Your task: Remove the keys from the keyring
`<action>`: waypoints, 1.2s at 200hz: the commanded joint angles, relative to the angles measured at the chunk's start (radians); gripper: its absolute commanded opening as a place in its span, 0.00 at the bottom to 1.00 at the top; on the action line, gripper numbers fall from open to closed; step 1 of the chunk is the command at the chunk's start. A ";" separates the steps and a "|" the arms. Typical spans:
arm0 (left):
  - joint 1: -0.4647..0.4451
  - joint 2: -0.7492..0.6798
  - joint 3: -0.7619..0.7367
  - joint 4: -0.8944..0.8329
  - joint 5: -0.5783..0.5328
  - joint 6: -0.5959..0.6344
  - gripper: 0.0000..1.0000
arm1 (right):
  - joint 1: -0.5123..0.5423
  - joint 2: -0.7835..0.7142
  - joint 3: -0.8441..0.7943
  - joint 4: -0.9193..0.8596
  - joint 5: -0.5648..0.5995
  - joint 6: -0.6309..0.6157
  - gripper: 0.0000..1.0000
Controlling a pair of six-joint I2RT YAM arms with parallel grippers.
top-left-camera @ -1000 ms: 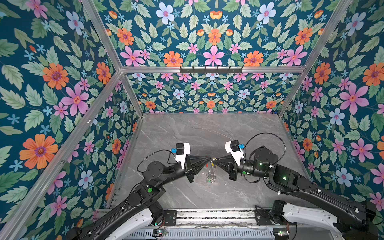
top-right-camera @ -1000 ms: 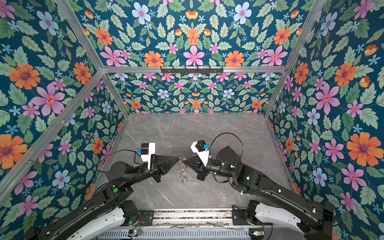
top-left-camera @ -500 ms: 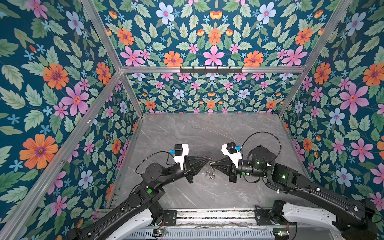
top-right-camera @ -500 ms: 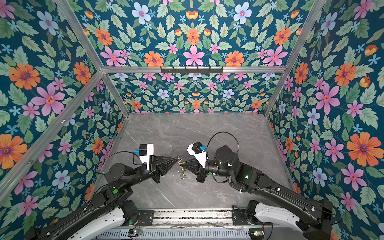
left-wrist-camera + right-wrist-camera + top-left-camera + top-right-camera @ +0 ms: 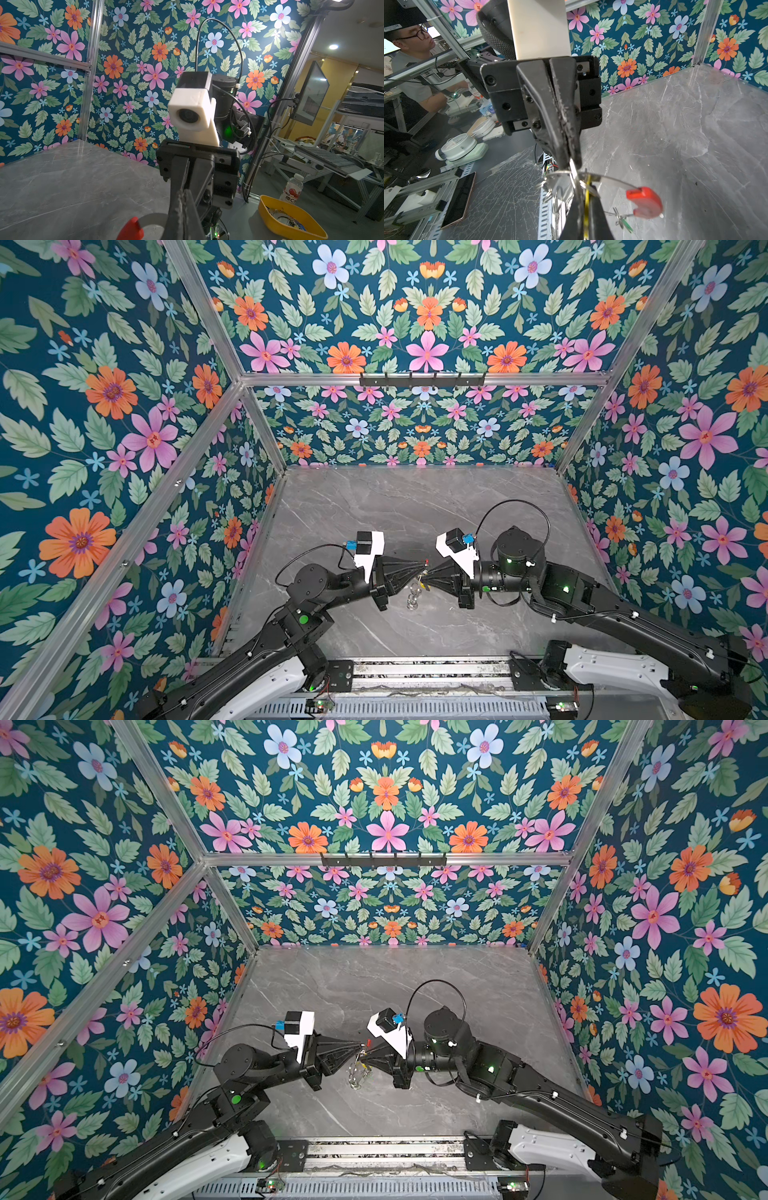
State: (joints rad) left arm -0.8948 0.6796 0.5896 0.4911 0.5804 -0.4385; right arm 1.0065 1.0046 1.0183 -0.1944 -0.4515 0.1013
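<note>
The only writing that can be read is "维C" on the label of a bottle point(image 5: 291, 192) outside the cell; the rest of the label is too small to read. In both top views the keyring point(image 5: 413, 597) hangs at lower centre of the frame over the desk point(image 5: 415, 506), where the two claws meet tip to tip. Its red segment point(image 5: 427, 561) points toward the frame's top and its silver loops dangle toward the bottom edge. The lowest loop hangs clear of the desk. The left claw point(image 5: 419, 571) is pressed together, pinching the keyring's thin wire. The right claw point(image 5: 430, 572) is pressed together on the brass key point(image 5: 586, 204), which shows only as a yellow edge running lengthwise between its fingers. The right wrist view sees the keyring nearly edge-on. The green tag point(image 5: 626, 225) hangs beside the red segment, blurred, and its key is hard to make out.
</note>
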 commanded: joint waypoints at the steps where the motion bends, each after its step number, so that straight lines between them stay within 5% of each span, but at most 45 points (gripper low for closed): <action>1: 0.000 0.000 0.011 0.064 0.022 0.003 0.00 | 0.001 -0.004 0.005 -0.027 -0.019 -0.006 0.00; 68: 0.000 -0.002 0.013 0.055 0.025 0.000 0.00 | 0.001 -0.043 0.017 -0.058 0.026 0.010 0.02; 122: 0.000 -0.014 0.002 0.065 0.016 0.002 0.00 | 0.001 -0.066 0.025 -0.097 0.052 0.025 0.42; 176: 0.000 -0.014 -0.001 0.075 0.030 -0.003 0.00 | 0.001 -0.150 0.043 -0.035 0.108 0.015 0.49; 240: 0.000 -0.005 -0.004 0.106 0.072 -0.024 0.00 | -0.092 -0.064 0.056 0.105 -0.166 0.090 0.50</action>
State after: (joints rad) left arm -0.8948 0.6712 0.5869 0.5392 0.6273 -0.4461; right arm 0.9237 0.9237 1.0782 -0.1768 -0.4881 0.1505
